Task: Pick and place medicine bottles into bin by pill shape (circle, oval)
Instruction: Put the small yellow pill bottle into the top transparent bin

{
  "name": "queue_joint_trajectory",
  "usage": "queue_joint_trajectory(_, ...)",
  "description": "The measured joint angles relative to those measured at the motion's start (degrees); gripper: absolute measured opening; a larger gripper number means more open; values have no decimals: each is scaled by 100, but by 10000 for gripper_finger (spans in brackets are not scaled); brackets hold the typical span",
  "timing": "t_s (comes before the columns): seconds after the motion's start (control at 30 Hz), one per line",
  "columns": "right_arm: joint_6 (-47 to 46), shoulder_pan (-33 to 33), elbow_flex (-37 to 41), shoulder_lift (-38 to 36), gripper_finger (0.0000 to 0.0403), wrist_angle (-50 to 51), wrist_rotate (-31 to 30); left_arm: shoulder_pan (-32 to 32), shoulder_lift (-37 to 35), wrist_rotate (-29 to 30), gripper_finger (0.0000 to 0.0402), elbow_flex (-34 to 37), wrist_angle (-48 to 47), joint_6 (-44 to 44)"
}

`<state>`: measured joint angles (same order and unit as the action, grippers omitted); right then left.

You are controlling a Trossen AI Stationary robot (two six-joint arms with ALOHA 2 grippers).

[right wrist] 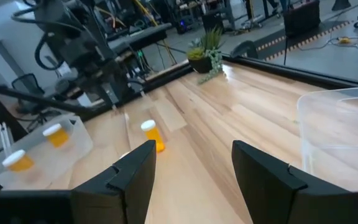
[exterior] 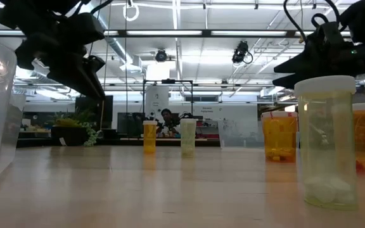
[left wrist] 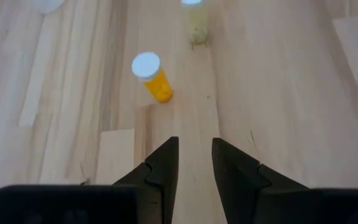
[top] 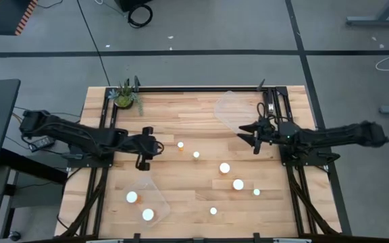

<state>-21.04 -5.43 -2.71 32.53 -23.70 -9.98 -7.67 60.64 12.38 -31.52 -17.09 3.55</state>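
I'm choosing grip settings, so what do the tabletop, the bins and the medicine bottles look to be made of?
Tabletop: light wood planks with visible grain and seams, with a slight sheen.
Clear bins: likely thin transparent plastic, since the wood shows through the walls.
Small orange medicine bottles: apparently translucent plastic bodies with opaque, smooth white caps; pills show inside the nearest pale one.

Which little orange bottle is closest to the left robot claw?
The orange medicine bottle with the white cap, standing on the wood just ahead of the left gripper. Every other bottle sits farther right or down in the clear bin.
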Motion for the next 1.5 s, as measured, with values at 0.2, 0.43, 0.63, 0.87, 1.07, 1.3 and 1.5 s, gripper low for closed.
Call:
queue_joint_trajectory(0.2,11,73,-446,739,218,11,113,-116,-127,15,105,18,-49,-148)
queue_joint_trajectory(0.43,483,480,-1300,1925,218,129,130,-372,-118,261,105,21,-95,-204)
queue_joint_trajectory(0.63,715,639,-2301,3039,218,923,130,-487,-118,389,105,21,-155,-253)
queue_joint_trajectory(0.87,838,634,-3631,4183,212,2353,12,-487,-120,393,105,20,-221,-424)
queue_joint_trajectory(1.07,952,637,-4518,4964,211,3095,3,-478,-120,409,105,19,-264,-748)
queue_joint_trajectory(1.3,1101,638,-5431,5770,211,3940,-2,-478,-117,411,105,17,-392,-934)
queue_joint_trajectory(1.5,1307,761,-6246,6383,211,4591,-6,-478,-178,434,105,17,-561,-896)
